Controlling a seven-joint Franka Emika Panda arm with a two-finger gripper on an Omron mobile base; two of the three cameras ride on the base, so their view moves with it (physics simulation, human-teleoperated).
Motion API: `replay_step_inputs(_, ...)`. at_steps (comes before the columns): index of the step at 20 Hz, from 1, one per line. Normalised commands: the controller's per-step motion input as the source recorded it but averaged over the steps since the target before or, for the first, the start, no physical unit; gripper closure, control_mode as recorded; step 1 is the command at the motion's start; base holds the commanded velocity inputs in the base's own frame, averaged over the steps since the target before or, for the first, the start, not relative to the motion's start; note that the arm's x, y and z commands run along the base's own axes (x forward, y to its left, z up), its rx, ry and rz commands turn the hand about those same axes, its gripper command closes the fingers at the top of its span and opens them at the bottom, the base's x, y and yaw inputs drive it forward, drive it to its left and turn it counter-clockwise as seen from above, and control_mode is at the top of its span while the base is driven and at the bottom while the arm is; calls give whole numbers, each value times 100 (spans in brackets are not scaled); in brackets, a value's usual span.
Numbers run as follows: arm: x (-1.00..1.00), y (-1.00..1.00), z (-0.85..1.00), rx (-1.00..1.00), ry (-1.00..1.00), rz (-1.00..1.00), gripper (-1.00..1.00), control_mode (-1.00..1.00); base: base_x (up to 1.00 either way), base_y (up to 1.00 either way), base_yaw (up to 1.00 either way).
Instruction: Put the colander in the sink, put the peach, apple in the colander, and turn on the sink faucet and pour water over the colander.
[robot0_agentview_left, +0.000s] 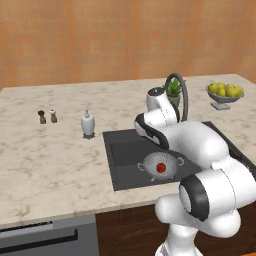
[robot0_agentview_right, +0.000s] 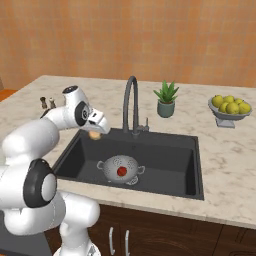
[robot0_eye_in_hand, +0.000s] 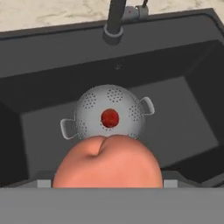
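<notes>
The hand view looks down into the sink (robot0_eye_in_hand: 39, 100). The colander (robot0_eye_in_hand: 94, 109) stands upright on the basin floor with the apple (robot0_eye_in_hand: 110, 117) inside it, and the peach (robot0_eye_in_hand: 107, 162) fills the lower centre of this view, seated at the gripper (robot0_eye_in_hand: 107, 183). The fingertips themselves show at either side of the fruit. The base of the sink faucet (robot0_eye_in_hand: 114, 19) shows at the top edge.

The right base view shows the peach (robot0_agentview_right: 94, 134) as a small orange patch under the hand, above the rear left corner of the sink (robot0_agentview_right: 165, 150) and well apart from the colander (robot0_agentview_right: 120, 167). The apple (robot0_agentview_right: 121, 171) lies in the colander. The sink faucet (robot0_agentview_right: 131, 105) arches over the rear rim, with a potted plant (robot0_agentview_right: 166, 100) and a dish of lemons (robot0_agentview_right: 230, 109) further right on the desk (robot0_agentview_right: 225, 165).

The left base view adds a white bottle (robot0_agentview_left: 88, 123) and two small shakers (robot0_agentview_left: 47, 116) on the desk (robot0_agentview_left: 50, 160) left of the sink (robot0_agentview_left: 120, 160). The arm covers part of the basin; the colander (robot0_agentview_left: 152, 164) and apple (robot0_agentview_left: 161, 168) remain visible.

Gripper state: jaws spread wide and closed around the peach, holding it clear of the sink.
</notes>
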Motion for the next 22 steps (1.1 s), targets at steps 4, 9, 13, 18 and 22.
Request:
replay_step_inputs(4, -6, -18, -36, -8, 14, -20, 100, -100, 0, 0, 0)
replay_step_inputs(9, 0, 22, -44, -15, 8, -18, 100, -100, 0, 0, 0)
replay_step_inputs(13, 0, 3, -62, -11, 11, -7, 100, -100, 0, 0, 0)
replay_step_inputs(18, 0, -25, -65, -3, 5, -1, 100, -100, 0, 0, 0)
replay_step_inputs(22, 16, -33, -57, 0, 0, 0, 100, -100, 0, 0, 0)
